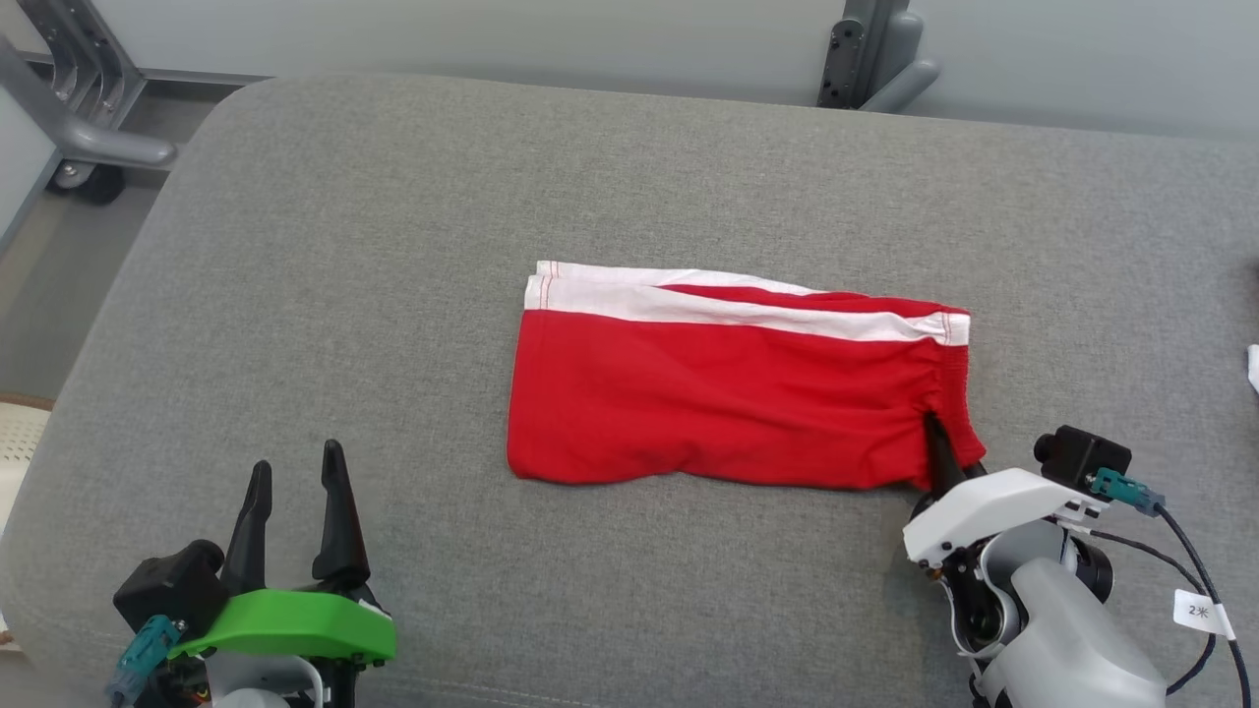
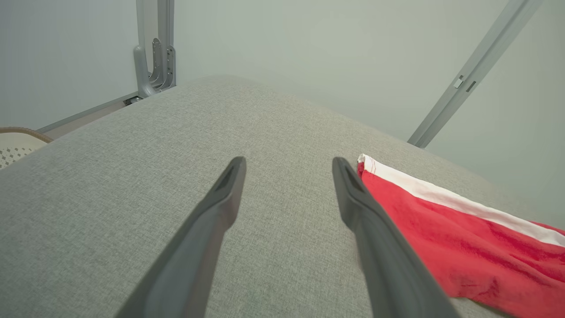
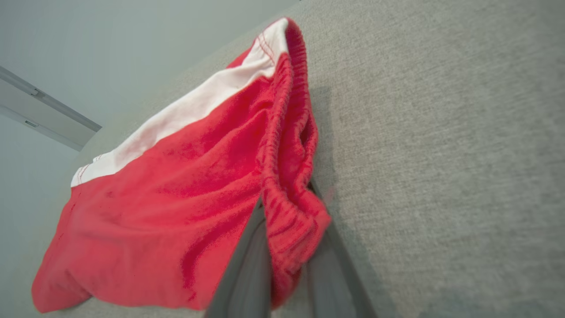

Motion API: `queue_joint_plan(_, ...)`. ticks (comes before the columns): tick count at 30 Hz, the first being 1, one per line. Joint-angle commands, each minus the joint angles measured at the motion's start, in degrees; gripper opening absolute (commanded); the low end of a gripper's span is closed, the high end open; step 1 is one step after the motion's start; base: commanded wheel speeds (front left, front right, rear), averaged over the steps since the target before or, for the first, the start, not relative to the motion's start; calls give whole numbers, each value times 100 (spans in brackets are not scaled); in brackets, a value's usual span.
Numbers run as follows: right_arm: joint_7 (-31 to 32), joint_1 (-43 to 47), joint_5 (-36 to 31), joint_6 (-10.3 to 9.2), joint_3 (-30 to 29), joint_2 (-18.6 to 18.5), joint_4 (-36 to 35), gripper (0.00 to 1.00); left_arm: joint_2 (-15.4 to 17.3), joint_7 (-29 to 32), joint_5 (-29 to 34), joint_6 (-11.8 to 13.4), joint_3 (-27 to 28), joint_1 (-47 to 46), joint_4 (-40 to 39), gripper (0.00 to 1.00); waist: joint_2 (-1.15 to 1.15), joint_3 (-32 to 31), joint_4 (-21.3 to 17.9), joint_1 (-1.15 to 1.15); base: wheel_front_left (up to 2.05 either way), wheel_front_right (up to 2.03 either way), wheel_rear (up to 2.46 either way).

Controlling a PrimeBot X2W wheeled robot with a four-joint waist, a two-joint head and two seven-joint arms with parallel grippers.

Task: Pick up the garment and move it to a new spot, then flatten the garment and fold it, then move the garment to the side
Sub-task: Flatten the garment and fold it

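The garment point(image 1: 728, 393) is a pair of red shorts with white side stripes, folded into a rectangle in the middle of the grey cushion point(image 1: 393, 246). My right gripper point(image 1: 936, 442) is shut on the garment's near right corner, at the elastic waistband. In the right wrist view the waistband fabric point(image 3: 289, 221) is pinched between the two dark fingers point(image 3: 247, 274). My left gripper point(image 1: 300, 482) rests open at the lower left, well clear of the cloth. In the left wrist view its fingers point(image 2: 220, 212) point over bare cushion, with the garment point(image 2: 463, 243) to their right.
Grey metal frame legs point(image 1: 875, 59) stand behind the cushion, and another frame with a wheel point(image 1: 79, 147) is at the far left. A pale perforated basket point(image 1: 20, 433) sits beside the cushion's left edge. A white scrap point(image 1: 1253, 366) shows at the right border.
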Motion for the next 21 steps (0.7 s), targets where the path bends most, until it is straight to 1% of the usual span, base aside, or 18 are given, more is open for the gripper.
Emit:
queue_joint_plan(1, -47, -62, 93, -7, -28, -25, -10, 0, -17, -17, 63, -31, 30, 80, -19, 100, 31, 5, -39, 0, 0, 0, 0)
queue_joint_plan(8, -92, -25, 188, -7, -210, -82, -264, 0, -91, -17, 155, -87, 46, 61, -7, 100, 31, 14, -237, 0, 0, 0, 0)
queue_joint_plan(10, -91, 44, 202, -7, -265, -168, -335, 0, -98, -17, 149, -107, 41, 37, -3, 100, 31, 21, -295, 0, 0, 0, 0)
queue_joint_plan(11, -87, 95, 219, -6, -323, -267, -399, 0, -115, -17, 157, -145, 29, 0, 18, 100, 31, 34, -353, 0, 0, 0, 0)
queue_joint_plan(17, 171, 242, 283, -7, -518, -647, -574, 0, -160, -16, 205, -220, -79, -91, 51, 100, 31, 64, -517, 0, 0, 0, 0)
queue_joint_plan(21, 364, 312, 249, -6, -625, -783, -765, 0, -179, -17, 202, -244, -99, -140, 99, 100, 31, 83, -606, 0, 0, 0, 0)
